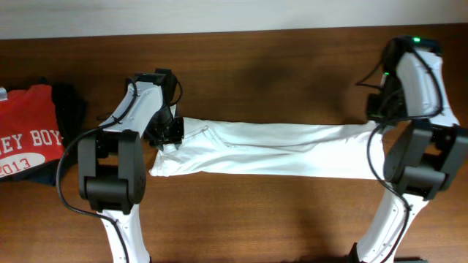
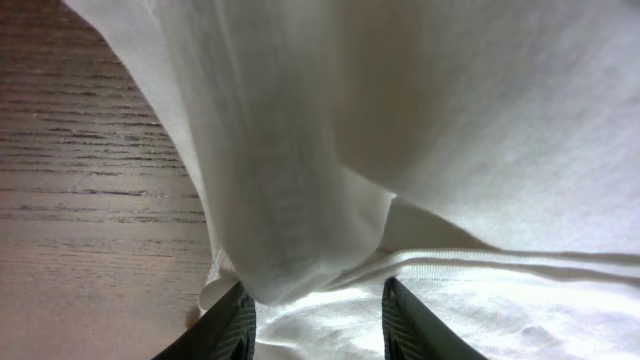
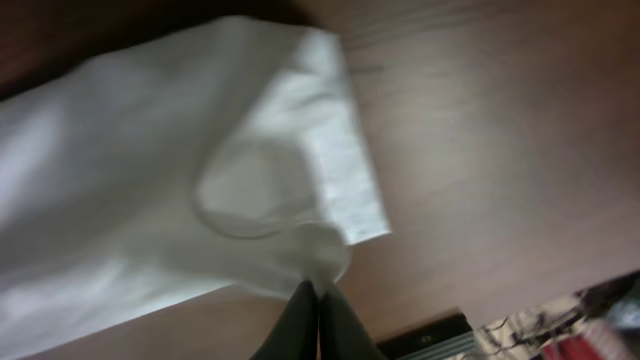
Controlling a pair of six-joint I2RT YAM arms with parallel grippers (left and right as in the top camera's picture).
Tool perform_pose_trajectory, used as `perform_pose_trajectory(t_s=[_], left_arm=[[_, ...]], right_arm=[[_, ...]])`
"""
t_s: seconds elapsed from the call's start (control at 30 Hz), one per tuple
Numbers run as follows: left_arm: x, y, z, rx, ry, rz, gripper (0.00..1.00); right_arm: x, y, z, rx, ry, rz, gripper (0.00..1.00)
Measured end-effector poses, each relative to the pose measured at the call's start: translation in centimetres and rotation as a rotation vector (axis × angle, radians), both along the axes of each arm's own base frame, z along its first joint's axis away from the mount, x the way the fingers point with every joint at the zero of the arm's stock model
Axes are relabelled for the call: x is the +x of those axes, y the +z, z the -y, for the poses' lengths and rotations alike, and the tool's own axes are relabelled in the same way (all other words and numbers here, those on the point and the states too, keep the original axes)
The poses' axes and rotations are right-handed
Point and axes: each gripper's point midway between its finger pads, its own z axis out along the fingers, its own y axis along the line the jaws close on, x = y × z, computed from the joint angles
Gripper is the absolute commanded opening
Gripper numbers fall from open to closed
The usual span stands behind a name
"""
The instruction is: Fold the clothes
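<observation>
The clothes, a white T-shirt [image 1: 270, 150], lie drawn out in a long band across the wooden table [image 1: 278, 66]. My left gripper [image 1: 167, 137] is at the shirt's bunched left end. In the left wrist view its gripper [image 2: 315, 290] has the jaws apart, with a loose fold of the white cloth [image 2: 290, 200] bulging down between them against the left finger. My right gripper [image 1: 378, 120] is at the band's right end. In the right wrist view that gripper [image 3: 318, 292] is shut on a pinch of the shirt [image 3: 150, 170] near a hemmed corner.
A red T-shirt with white lettering [image 1: 29, 135] lies on dark folded garments [image 1: 69, 102] at the table's left edge. Both arm bases stand along the front edge. Bare wood [image 1: 256, 212] shows in front of the shirt and behind it.
</observation>
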Motion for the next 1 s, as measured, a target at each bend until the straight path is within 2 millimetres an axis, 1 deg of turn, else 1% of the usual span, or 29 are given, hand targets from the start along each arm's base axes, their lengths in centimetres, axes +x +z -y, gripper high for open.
perform_pose_trajectory(t_s=[0.03,0.07,0.1,0.13,0.23,0.3,0.37,0.43,0.5,0.57,0.63,0.73,0.77,0.8,0.87,0.93,1.0], left_arm=[[0.0,0.0,0.0,0.000,0.000,-0.002,0.41],[0.0,0.0,0.0,0.000,0.000,-0.002,0.41],[0.0,0.0,0.0,0.000,0.000,-0.002,0.41],[-0.1,0.0,0.0,0.000,0.000,-0.003,0.41],[-0.1,0.0,0.0,0.001,0.000,-0.005,0.41],[-0.1,0.0,0.0,0.001,0.000,-0.005,0.41],[-0.1,0.0,0.0,0.001,0.000,-0.005,0.41],[-0.1,0.0,0.0,0.001,0.000,-0.005,0.41],[-0.1,0.0,-0.1,0.003,-0.001,-0.004,0.41],[-0.1,0.0,-0.1,0.004,-0.001,-0.004,0.41],[-0.1,0.0,-0.1,0.004,-0.001,-0.004,0.41],[-0.1,0.0,-0.1,0.004,-0.001,-0.004,0.41],[-0.1,0.0,-0.1,0.004,-0.001,-0.004,0.41],[-0.1,0.0,-0.1,0.004,-0.001,-0.004,0.41],[-0.1,0.0,-0.1,0.004,-0.001,-0.004,0.41],[-0.1,0.0,-0.1,0.004,-0.001,-0.004,0.41],[-0.1,0.0,-0.1,0.004,-0.001,-0.005,0.41]], right_arm=[[-0.4,0.0,0.8,-0.006,-0.022,-0.005,0.11],[-0.8,0.1,1.5,-0.008,-0.040,-0.013,0.16],[-1.3,0.2,2.0,-0.010,-0.055,-0.025,0.23],[-2.0,0.4,2.5,-0.010,-0.074,-0.045,0.25],[-2.9,0.6,3.0,-0.007,-0.096,-0.072,0.25],[-3.0,0.6,3.2,-0.005,-0.103,-0.073,0.25],[-2.8,0.5,2.6,0.029,-0.109,-0.062,0.25],[-1.8,0.2,0.7,0.156,-0.083,-0.014,0.26],[-0.5,0.3,-2.5,0.333,-0.018,0.049,0.27],[0.6,0.5,-5.3,0.435,0.050,0.090,0.27],[1.6,0.5,-7.7,0.477,0.107,0.117,0.27],[3.3,0.4,-12.3,0.520,0.204,0.157,0.27],[3.5,0.1,-13.5,0.530,0.234,0.160,0.27],[3.6,-0.2,-14.3,0.536,0.252,0.161,0.27],[3.3,-1.4,-16.4,0.548,0.294,0.146,0.27],[2.8,-3.2,-18.0,0.545,0.313,0.122,0.26],[1.9,-4.9,-19.1,0.536,0.324,0.094,0.26]])
